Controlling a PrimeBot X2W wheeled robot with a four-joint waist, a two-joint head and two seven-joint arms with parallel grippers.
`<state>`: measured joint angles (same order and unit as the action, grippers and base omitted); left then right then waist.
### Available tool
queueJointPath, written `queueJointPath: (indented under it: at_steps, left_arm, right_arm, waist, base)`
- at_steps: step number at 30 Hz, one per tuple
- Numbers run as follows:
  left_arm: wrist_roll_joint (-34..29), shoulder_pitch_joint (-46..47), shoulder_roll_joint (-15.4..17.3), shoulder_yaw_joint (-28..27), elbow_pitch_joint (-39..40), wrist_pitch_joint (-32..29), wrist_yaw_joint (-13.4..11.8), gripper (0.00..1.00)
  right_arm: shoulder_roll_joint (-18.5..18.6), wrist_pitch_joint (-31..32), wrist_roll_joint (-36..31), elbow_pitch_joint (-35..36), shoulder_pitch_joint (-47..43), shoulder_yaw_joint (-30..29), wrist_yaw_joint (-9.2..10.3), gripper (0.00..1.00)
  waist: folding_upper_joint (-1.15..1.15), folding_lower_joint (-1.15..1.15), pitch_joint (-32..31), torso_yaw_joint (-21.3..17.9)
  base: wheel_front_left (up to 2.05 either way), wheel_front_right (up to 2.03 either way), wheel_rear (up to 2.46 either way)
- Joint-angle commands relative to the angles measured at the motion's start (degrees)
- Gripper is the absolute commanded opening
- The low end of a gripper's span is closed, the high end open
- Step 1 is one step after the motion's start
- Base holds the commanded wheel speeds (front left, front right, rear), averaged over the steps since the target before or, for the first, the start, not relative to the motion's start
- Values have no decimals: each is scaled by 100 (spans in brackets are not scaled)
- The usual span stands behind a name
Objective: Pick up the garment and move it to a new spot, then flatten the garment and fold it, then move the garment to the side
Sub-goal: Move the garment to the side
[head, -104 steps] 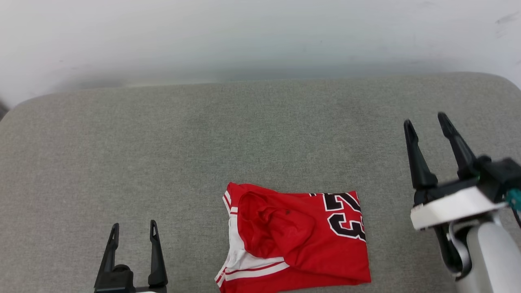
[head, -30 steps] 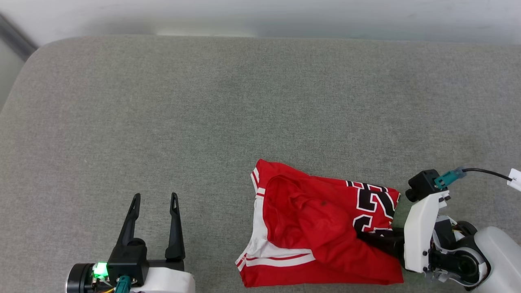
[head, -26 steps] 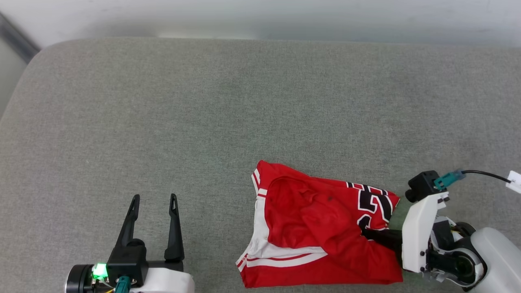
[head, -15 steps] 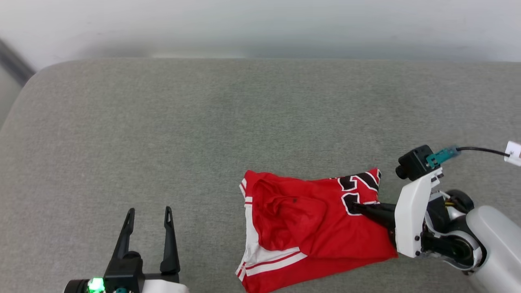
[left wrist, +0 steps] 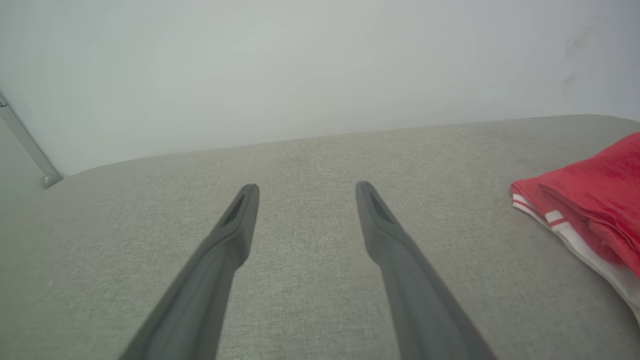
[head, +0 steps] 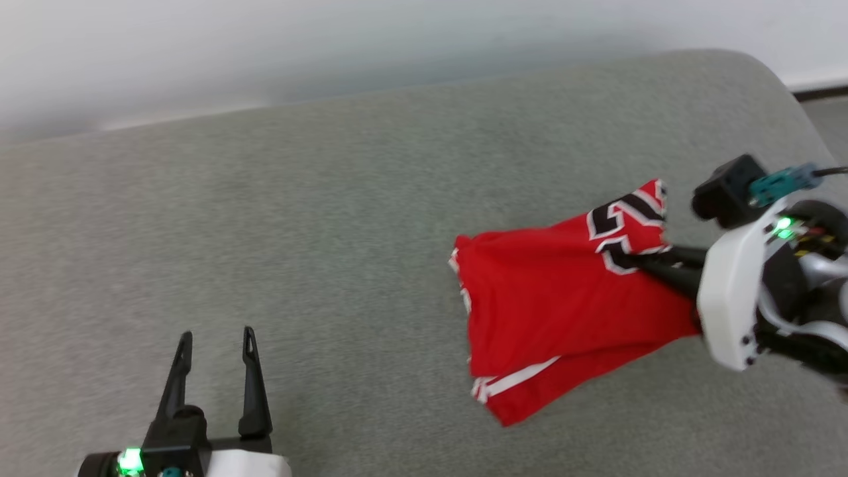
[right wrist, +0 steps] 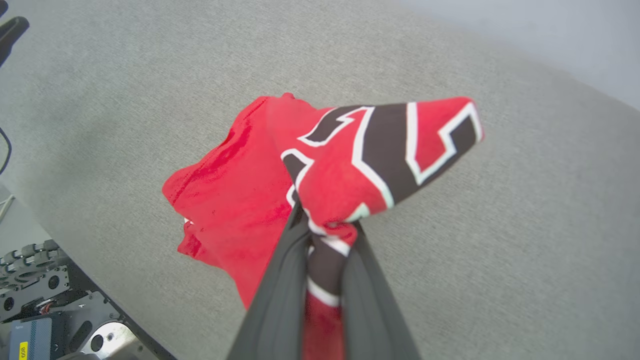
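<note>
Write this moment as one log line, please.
right gripper: shut on garment | garment: gripped end raised | left gripper: open, empty

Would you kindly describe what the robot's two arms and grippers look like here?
Both the left gripper and right gripper have two long, tapered dark fingers. Each wrist has a white housing and a green light. The right wrist carries a black camera block with a teal connector and dark cable.
</note>
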<state>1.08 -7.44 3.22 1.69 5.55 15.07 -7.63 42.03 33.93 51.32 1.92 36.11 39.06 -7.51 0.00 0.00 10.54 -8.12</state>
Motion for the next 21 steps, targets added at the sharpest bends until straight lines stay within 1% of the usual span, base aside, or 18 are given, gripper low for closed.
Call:
queueJointPath:
  at_steps: [1,6,8,10,12,14,15,16,19,21]
  left_arm:
    - [-45,118,47,-38,33,13,11,100]
    - [-65,312,165,-159,137,13,74,100]
    - [-84,399,231,-167,176,13,113,100]
    - [-99,494,292,-188,223,13,153,100]
    - [-98,593,333,-218,275,13,166,100]
    - [-102,664,387,-243,330,13,190,100]
    - [-102,664,387,-243,330,13,190,100]
    - [-106,698,420,-249,367,13,206,100]
    - [-134,797,474,-248,462,13,232,100]
    - [-152,839,504,-234,526,13,228,100]
  right_arm:
    - [121,-23,-86,32,164,-39,5,0]
    - [540,-103,-450,-247,436,-140,5,0]
    - [718,-167,-647,-490,542,-201,5,0]
    - [830,-248,-762,-811,642,-298,5,0]
    - [953,-370,-1024,-1132,783,-362,5,0]
    - [956,-484,-1140,-1490,885,-435,5,0]
    - [956,-484,-1140,-1490,885,-435,5,0]
    - [945,-548,-1213,-1680,947,-497,5,0]
    - [982,-705,-1542,-2184,1170,-596,6,0]
    - [850,-792,-1574,-2582,1263,-743,6,0]
  waist:
    - [0,0,326,-405]
    - [0,0,709,-788]
    - [0,0,860,-864]
    - [0,0,1027,-908]
    - [0,0,1201,-934]
    - [0,0,1369,-954]
    - [0,0,1369,-954]
    - [0,0,1460,-956]
    - [0,0,1684,-955]
    - [0,0,1831,-952]
  base:
    - [0,0,0]
    - [0,0,0]
    - [0,0,0]
    - [0,0,0]
    - [0,0,0]
    - [0,0,0]
    - [0,0,0]
    - [0,0,0]
    - [0,0,0]
    - [0,0,0]
